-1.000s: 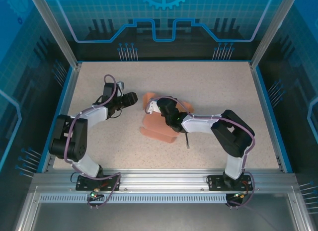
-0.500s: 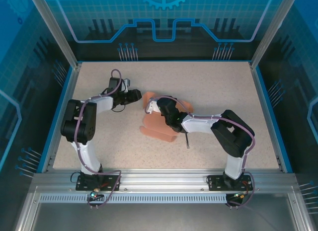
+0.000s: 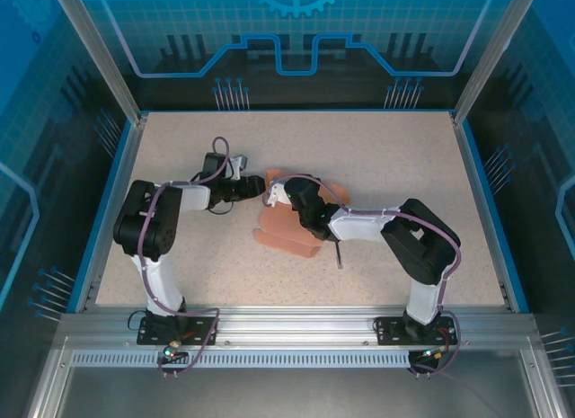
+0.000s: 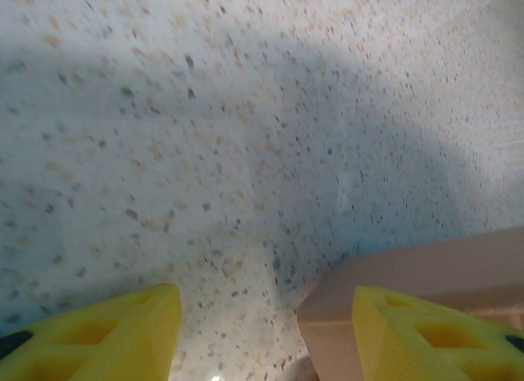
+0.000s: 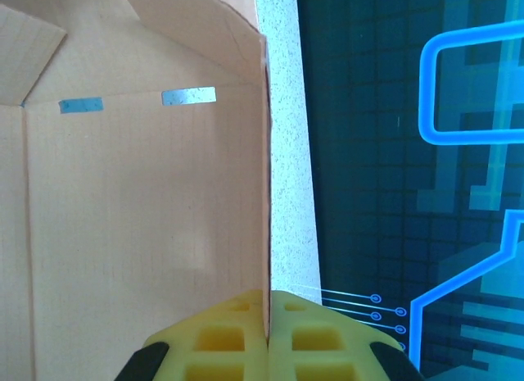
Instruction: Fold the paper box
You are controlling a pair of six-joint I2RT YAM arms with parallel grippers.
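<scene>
Right, status for you. Box (image 3: pixel 280 236) sits mid-table between the two wrists, part opened: flaps lie flat on the table (image 3: pixel 386 148) toward the near edge, and one wall stands up. Right gripper (image 5: pixel 266 307) is clamped on that wall's edge. Its wrist view shows both pads pressed together with only the card sheet between them. Left gripper (image 4: pixel 264 299) is spread and holds nothing. It hangs low over the table with a box corner poking into the gap, just beside one finger (image 4: pixel 426 340). Can't tell if that finger touches the card.

Risks as I read them:
- If you drive left further in at this height, the finger meets the corner end-on. That would crush the corner or shove the whole box.
- Right holds one thin wall only. A shove from left could kink or tear the card at the pinch, or pull the wall out of the grip.
- The corner sits off-centre in left's gap. If you close now, you may catch the wrong panel or fold a flap off its score line.
- If right lifts or twists while the flat flaps drag on the table, expect stray creases.
- From above, the two grippers are very near each other over the box. A small overshoot means finger-to-finger contact.
- Stick (image 3: pixel 339 254) lies just beside right's forearm, near the box. A sweep could knock it under a flap.
</scene>
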